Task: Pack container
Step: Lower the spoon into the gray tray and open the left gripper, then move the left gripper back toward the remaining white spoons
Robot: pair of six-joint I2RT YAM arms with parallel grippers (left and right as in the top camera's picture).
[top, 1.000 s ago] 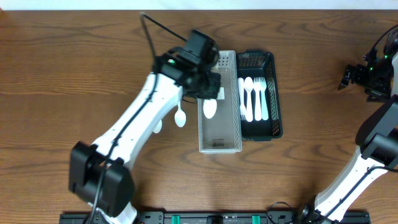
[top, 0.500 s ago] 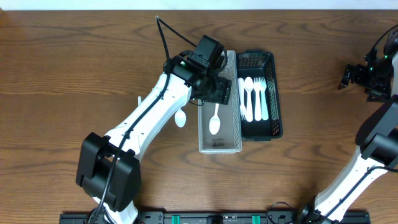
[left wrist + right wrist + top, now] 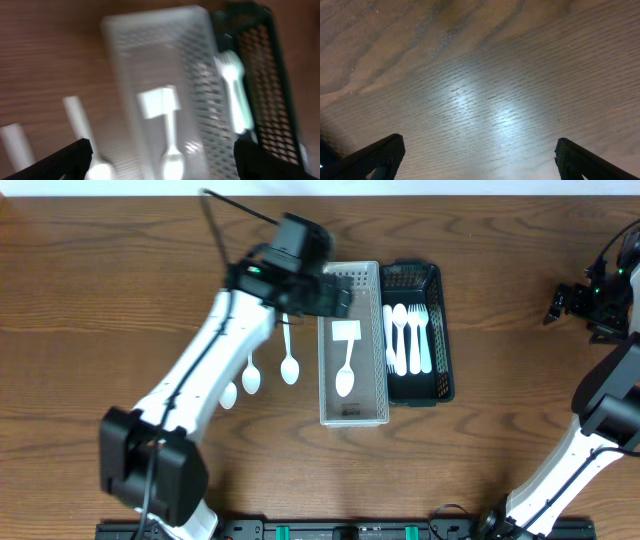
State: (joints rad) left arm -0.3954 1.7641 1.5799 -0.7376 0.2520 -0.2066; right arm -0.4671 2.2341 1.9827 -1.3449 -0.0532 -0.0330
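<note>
The left arm point(image 3: 200, 365) had smooth white links joined by black housings, with a boxy black block point(image 3: 150, 475) at its foot. A thin black cable point(image 3: 240, 207) looped off its black wrist point(image 3: 303, 242), and a small green light point(image 3: 258, 268) glowed beside it. The right arm point(image 3: 605, 405) was built alike, with white links, black joints and a green light point(image 3: 597, 270) near its black head point(image 3: 580, 300). A black rail point(image 3: 330, 531) with green fittings ran under both. The left fingers point(image 3: 67, 159) and right fingers point(image 3: 372, 157) were plain matte black wedges. They were blurred, and any markings were unreadable.
</note>
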